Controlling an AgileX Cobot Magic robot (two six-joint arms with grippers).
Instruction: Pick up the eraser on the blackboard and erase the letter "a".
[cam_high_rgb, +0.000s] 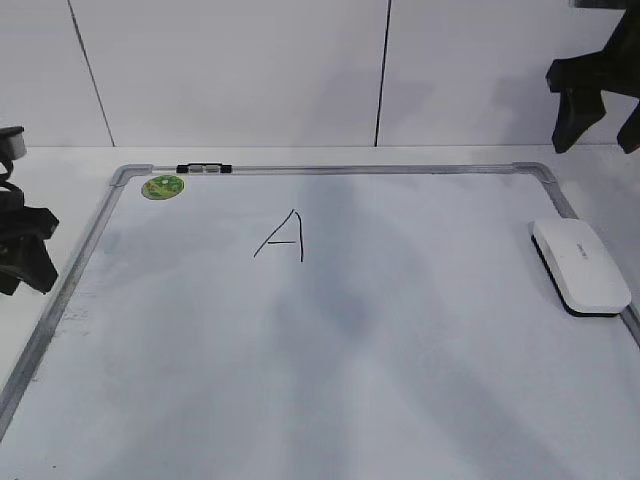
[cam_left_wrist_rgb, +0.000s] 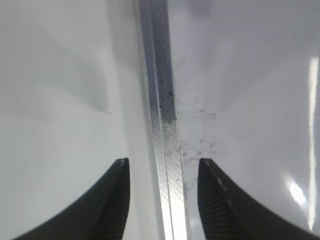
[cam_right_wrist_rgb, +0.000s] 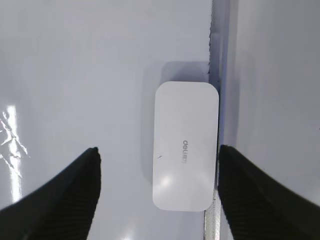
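Observation:
The white eraser (cam_high_rgb: 580, 266) lies flat at the right edge of the blackboard (cam_high_rgb: 350, 169), a white board with a grey metal frame. In the right wrist view the eraser (cam_right_wrist_rgb: 186, 145) sits against the frame strip (cam_right_wrist_rgb: 216, 75). My right gripper (cam_right_wrist_rgb: 159, 152) is open and empty, its fingers wide on either side of the eraser, high above it in the exterior view (cam_high_rgb: 597, 140). My left gripper (cam_left_wrist_rgb: 162, 165) is open and empty over the board's left frame strip (cam_left_wrist_rgb: 167, 150), at the left edge of the exterior view (cam_high_rgb: 25, 255). No lowercase "a" shows; an angular capital "A" (cam_high_rgb: 283, 237) is drawn on the board.
A round green magnet (cam_high_rgb: 162, 186) sits in the board's far left corner. A small black and clear object (cam_high_rgb: 203, 169) lies on the far frame strip. A white wall stands behind the board. Faint marker smudges show beside the left frame.

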